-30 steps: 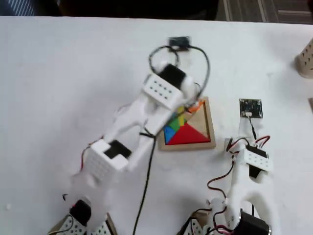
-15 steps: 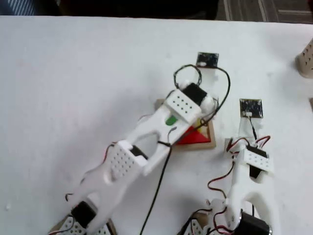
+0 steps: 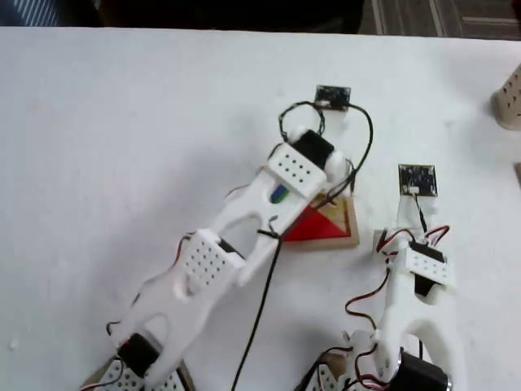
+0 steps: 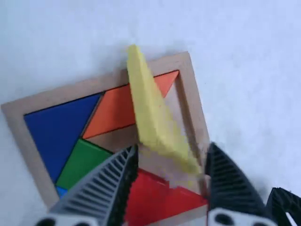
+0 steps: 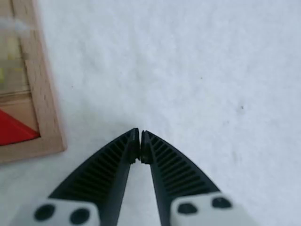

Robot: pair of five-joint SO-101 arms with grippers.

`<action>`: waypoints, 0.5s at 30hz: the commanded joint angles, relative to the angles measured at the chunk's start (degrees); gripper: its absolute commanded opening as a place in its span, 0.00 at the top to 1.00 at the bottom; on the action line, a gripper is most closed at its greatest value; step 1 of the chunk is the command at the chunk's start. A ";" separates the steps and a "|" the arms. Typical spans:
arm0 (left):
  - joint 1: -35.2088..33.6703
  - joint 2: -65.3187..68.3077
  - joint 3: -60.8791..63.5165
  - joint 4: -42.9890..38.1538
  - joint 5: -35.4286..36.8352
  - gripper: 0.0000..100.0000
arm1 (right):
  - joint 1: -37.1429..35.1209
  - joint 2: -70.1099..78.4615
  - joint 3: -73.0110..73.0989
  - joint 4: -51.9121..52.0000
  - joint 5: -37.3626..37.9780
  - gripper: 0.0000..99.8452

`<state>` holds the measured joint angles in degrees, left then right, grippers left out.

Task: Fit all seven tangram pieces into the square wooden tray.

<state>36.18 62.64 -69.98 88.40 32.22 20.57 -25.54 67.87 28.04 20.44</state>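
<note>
Right wrist view: right gripper (image 5: 140, 141) low over bare counter (image 5: 197, 56) toward the near edge, jaws pressed together, holding nothing, just beside a corner of the tray (image 5: 44, 117). Farther in, near mid-counter, left gripper (image 4: 172, 149) above the tray, jaws seemingly pinching the yellow piece (image 4: 150, 108), tilted on edge, far tip above the rim. Flat inside: red (image 4: 160, 200), green (image 4: 82, 160), blue (image 4: 56, 127), orange (image 4: 113, 110). Likely trouble: letting go at this tilt, so it ends propped on orange or the rim instead of seated. Pressing down skewed could jam a corner, lift neighbours or shove the tray across the counter.
</note>
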 commanded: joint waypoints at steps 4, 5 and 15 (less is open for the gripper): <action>-5.05 -1.71 -3.69 7.65 -0.18 0.57 | -0.57 -0.31 -1.67 -0.66 -0.09 0.98; -5.93 -1.71 -4.66 8.88 -0.44 0.58 | -0.57 -0.31 -1.67 -0.66 -0.09 0.98; -13.14 -2.07 -10.29 14.24 -3.69 0.65 | -0.57 -0.31 -1.67 -0.75 -0.09 0.98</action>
<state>25.19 62.55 -76.75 102.02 29.76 20.57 -25.54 67.87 28.04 20.44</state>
